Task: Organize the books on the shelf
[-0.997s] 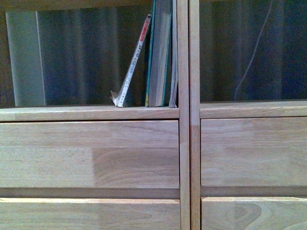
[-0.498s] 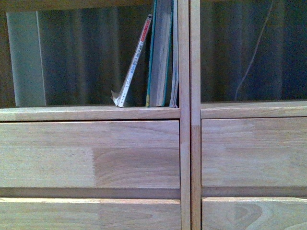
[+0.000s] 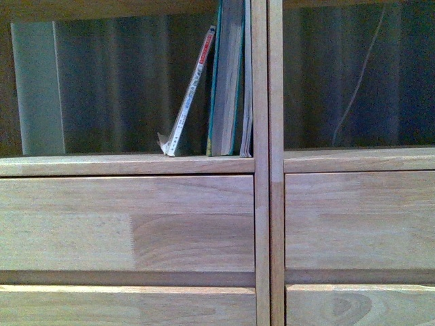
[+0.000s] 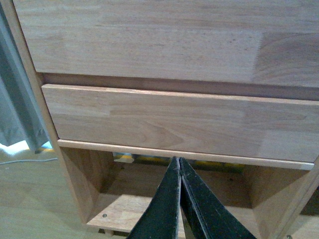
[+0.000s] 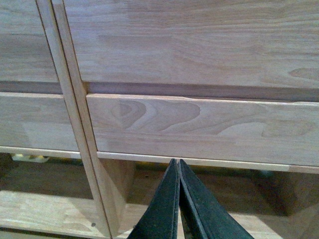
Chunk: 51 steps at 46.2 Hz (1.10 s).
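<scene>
In the front view the light-wood shelf [image 3: 262,204] fills the frame. In its left open compartment a thin white book [image 3: 192,88] with red and green print leans to the right against taller books with teal-green spines [image 3: 228,81], which stand upright against the centre divider. Neither arm shows in the front view. My left gripper [image 4: 179,162] is shut and empty, in front of the lower left drawer front [image 4: 179,122], above a low open compartment. My right gripper [image 5: 178,163] is shut and empty, in front of the lower right drawer front [image 5: 199,124].
Drawer fronts [image 3: 129,221] lie below the open compartments. The right open compartment [image 3: 353,75] holds no books; a thin cable hangs behind it. A grey curtain [image 4: 15,109] and the wood floor show to the side of the bookcase in the left wrist view.
The whole front view has shifted down a little, so the shelf board and books sit slightly lower in the frame. The books have not moved on the shelf.
</scene>
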Each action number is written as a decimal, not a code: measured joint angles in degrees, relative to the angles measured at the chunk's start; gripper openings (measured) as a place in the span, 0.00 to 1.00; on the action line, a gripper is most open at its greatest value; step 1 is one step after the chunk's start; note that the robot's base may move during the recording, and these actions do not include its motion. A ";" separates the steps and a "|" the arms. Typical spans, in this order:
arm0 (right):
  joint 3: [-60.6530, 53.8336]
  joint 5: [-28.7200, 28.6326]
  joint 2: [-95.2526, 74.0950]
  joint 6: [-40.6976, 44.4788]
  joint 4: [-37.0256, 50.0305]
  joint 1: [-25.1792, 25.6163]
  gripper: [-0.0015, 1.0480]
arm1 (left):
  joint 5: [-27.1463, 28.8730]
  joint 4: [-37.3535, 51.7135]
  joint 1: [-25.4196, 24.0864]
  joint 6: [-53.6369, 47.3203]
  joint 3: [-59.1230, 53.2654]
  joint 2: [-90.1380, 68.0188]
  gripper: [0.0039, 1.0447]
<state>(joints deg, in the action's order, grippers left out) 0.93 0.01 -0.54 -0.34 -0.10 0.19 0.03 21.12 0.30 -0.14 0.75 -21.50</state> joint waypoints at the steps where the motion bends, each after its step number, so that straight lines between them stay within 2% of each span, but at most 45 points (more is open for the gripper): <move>1: 0.00 -0.02 0.00 0.00 0.00 0.00 0.03 | 0.07 -0.26 0.00 0.00 0.00 0.33 0.02; 34: 0.00 -0.17 0.15 0.00 0.02 0.00 0.03 | -0.04 -10.86 -0.04 0.00 0.00 11.28 0.02; 40: 0.00 -0.15 0.17 0.00 0.02 0.00 0.03 | -0.02 -20.55 -0.04 0.00 0.02 20.11 0.02; 51: 0.00 -0.17 0.20 0.00 0.02 0.00 0.03 | -0.02 -21.00 -0.04 0.00 0.02 21.14 0.02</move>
<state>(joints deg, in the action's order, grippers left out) 0.93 -0.16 -0.34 -0.34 -0.08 0.19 0.01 0.12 0.25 -0.14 0.78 -0.36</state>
